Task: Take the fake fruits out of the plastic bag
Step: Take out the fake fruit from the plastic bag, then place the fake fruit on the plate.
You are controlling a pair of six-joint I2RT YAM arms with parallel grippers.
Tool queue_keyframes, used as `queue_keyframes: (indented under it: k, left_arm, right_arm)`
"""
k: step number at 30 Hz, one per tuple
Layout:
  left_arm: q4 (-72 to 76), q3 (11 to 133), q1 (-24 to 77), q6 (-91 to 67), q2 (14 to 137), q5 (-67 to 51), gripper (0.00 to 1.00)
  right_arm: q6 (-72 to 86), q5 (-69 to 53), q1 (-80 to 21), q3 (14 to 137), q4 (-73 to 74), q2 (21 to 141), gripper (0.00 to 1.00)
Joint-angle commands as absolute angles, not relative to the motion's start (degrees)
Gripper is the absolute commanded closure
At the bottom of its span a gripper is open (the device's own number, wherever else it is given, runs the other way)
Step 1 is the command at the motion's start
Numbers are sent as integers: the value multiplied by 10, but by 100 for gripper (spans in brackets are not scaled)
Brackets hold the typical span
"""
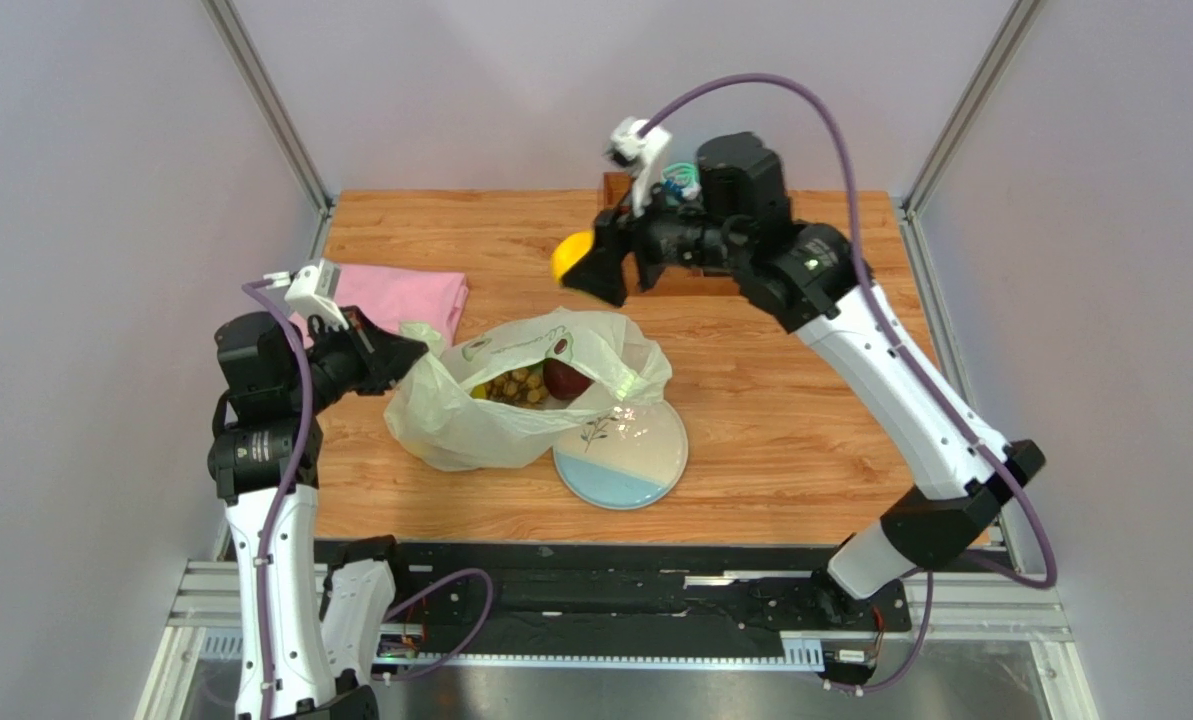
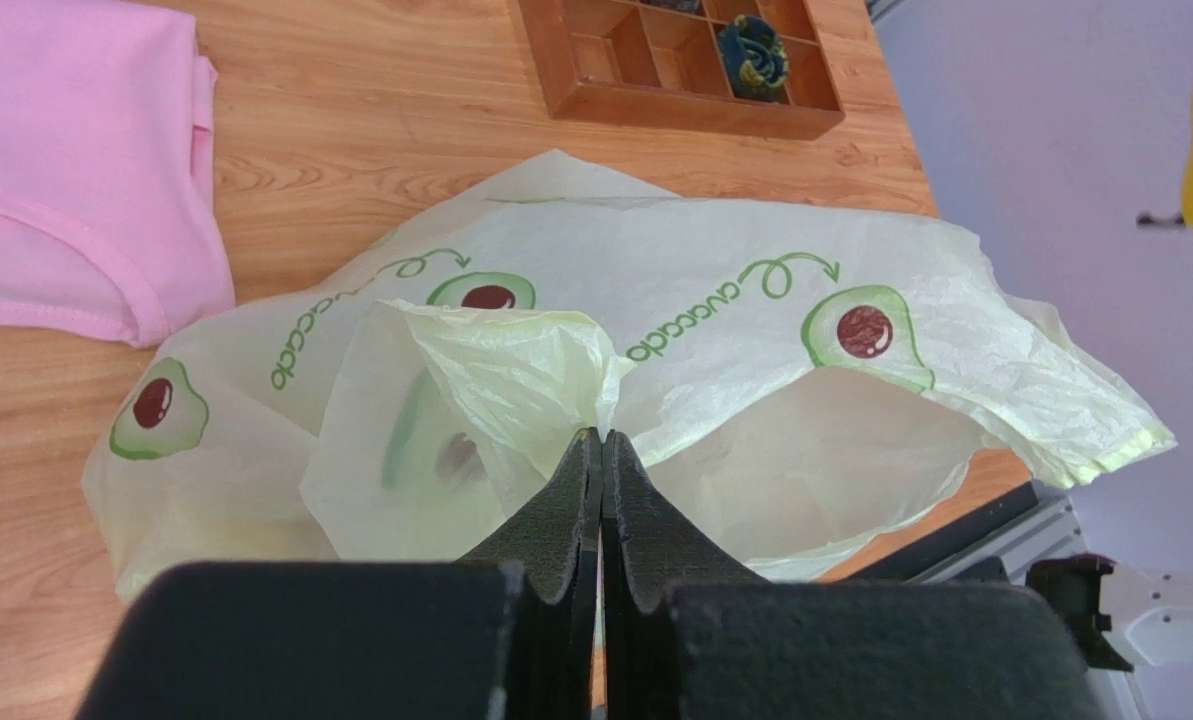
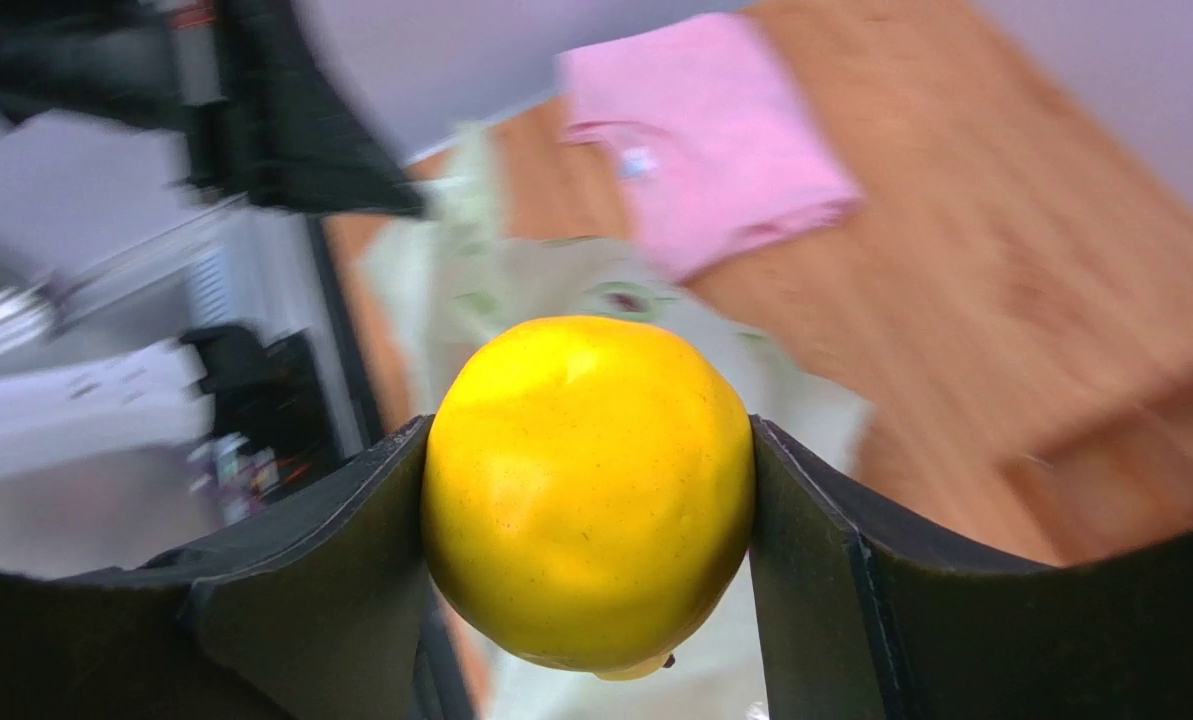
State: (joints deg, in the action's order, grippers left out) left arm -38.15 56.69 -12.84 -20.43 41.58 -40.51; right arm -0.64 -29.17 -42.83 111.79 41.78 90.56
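Tabletop (image 1: 813, 405) of light wood grain takes up the middle of your top view. The plastic bag (image 1: 467, 428) slumps near its middle with its mouth gaping upward. Fake fruits (image 1: 535, 386) sit inside, a dark red round one (image 1: 565, 380) beside a knobbly yellowish cluster. A pink folded cloth (image 1: 399, 296) lies just behind the bag's left side. A round plate (image 1: 635, 462), white and pale blue, lies at the bag's right, where the film overlaps its rim. Your left arm is bent low, with the left fingers (image 1: 411, 357) at the bag's left rim. Your right arm reaches up over the far side, its right fingers (image 1: 599, 270) turned sideways and pinching the yellow pear (image 1: 569, 255) clear of the bag.

From the left wrist, you see those fingers pressed together on a raised fold of thin, crinkly, translucent film printed with avocados. A compartmented wooden tray (image 2: 677, 117) stands beyond it near the far edge.

From the right wrist, the pear looks smooth, glossy and rounded, clamped between both black fingers. The background there is blurred.
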Motion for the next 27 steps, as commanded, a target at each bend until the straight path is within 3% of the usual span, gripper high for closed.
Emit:
queue_keyframes:
  k: [1,3,7,12,19,27]
  left_arm:
    - [-361,593,-136,-214,403,-408,100]
    - [-363,592,-141,-213,400,-409,100]
    - [-366,589,-163,-214,398,-417,100]
    - [-379,606,-197,-191,411,-465,100]
    - [-442,651,-217,-131,432,-480,100]
    - [-440,645,-220,-148,431,-506,100]
  right_arm:
    - [42,-82,-311,1023,421,822,70]
    - [94,-109,-219,974,457,815,71]
    - [119,-140,-163,819,489,822,71]
    - [122,-185,-185,728,485,890,74]
    - [102,-186,-250,715,420,942,74]
    - [89,-138,-332,718,348,999,64]
